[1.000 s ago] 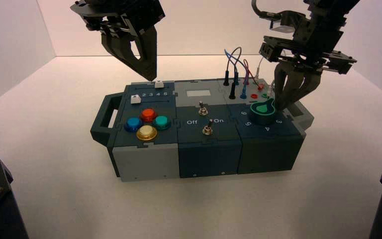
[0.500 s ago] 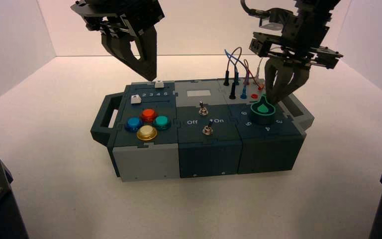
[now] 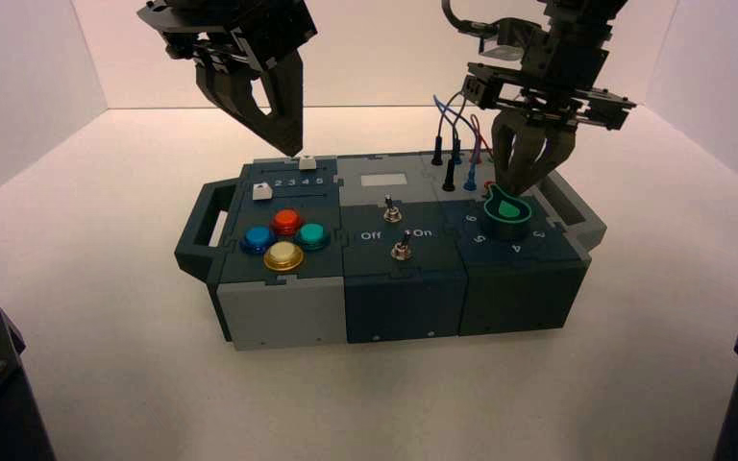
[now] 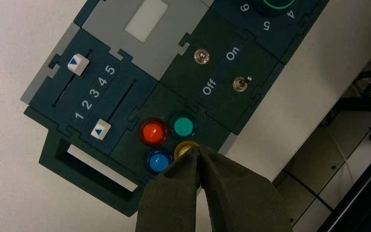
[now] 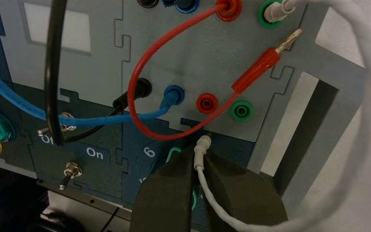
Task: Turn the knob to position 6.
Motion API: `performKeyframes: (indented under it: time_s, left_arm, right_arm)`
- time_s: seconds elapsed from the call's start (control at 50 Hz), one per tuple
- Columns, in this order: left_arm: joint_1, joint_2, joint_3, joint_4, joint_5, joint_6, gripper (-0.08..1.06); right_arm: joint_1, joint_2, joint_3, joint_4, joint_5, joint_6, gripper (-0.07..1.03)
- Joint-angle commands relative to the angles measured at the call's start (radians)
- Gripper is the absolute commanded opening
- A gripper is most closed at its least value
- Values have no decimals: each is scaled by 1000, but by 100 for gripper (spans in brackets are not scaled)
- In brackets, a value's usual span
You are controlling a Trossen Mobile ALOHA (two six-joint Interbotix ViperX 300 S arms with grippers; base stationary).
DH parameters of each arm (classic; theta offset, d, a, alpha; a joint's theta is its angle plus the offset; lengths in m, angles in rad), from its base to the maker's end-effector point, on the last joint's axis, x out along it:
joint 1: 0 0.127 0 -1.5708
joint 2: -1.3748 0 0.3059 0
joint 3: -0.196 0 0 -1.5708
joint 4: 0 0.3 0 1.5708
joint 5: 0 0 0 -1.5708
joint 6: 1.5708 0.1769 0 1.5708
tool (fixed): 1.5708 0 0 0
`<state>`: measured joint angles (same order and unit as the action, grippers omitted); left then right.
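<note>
The knob (image 3: pixel 506 219), black with a green rim, sits on the box's right section, with the digit 6 (image 3: pixel 470 219) to its left. My right gripper (image 3: pixel 516 188) hangs just above and behind the knob, fingers pointing down. In the right wrist view, the right gripper (image 5: pixel 199 151) covers most of the knob (image 5: pixel 173 153), and the 6 (image 5: pixel 149 152) shows beside it. Its fingers stand narrowly apart, open. A loose white wire plug (image 5: pixel 203 143) lies in the gap. My left gripper (image 3: pixel 293 149) hovers shut, high over the sliders.
Red (image 5: pixel 140 77), blue (image 5: pixel 77 117) and black (image 5: pixel 53 72) wires loop from the sockets behind the knob. Two toggle switches (image 3: pixel 391 206) stand in the box's middle section. Coloured buttons (image 3: pixel 285 240) and sliders (image 3: pixel 261 191) fill the left section by the handle (image 3: pixel 202 226).
My right gripper has moved left from beside the box's right end to above the knob. Its fingers have drawn closer together. The left arm has stayed still.
</note>
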<state>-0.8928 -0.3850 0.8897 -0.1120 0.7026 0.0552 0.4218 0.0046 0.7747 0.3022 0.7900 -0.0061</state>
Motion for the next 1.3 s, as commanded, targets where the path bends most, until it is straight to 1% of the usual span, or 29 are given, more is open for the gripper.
performKeyframes:
  time_s: [0.02, 0.24, 0.44, 0.56, 0.62, 0.9, 1.16, 1.3]
  left_arm:
    - [-5, -6, -29, 2, -3, 6, -3]
    - [-3, -3, -34, 2, -2, 17, -3]
    - [-3, 5, -35, 2, -2, 18, -3]
    - [-3, 5, -37, 2, -2, 18, -3]
    - [-3, 5, -37, 3, -2, 18, -3]
    - [-3, 3, -37, 2, 0, 18, -3]
    - [-3, 2, -37, 2, 3, 20, -3]
    - [-3, -2, -34, 2, 3, 18, -3]
  right_arm:
    - [11, -9, -32, 3, 8, -3, -2]
    - [20, -2, -57, 3, 25, -3, -2]
    - [34, 14, -77, 3, 41, -3, -2]
    - [35, 28, -80, 3, 51, -3, -2]
    - [38, 34, -77, 3, 51, -8, -2]
    - [74, 48, -87, 3, 61, -9, -2]
    - [74, 49, -91, 3, 66, -8, -2]
    - [74, 49, -92, -6, 64, -8, -2]
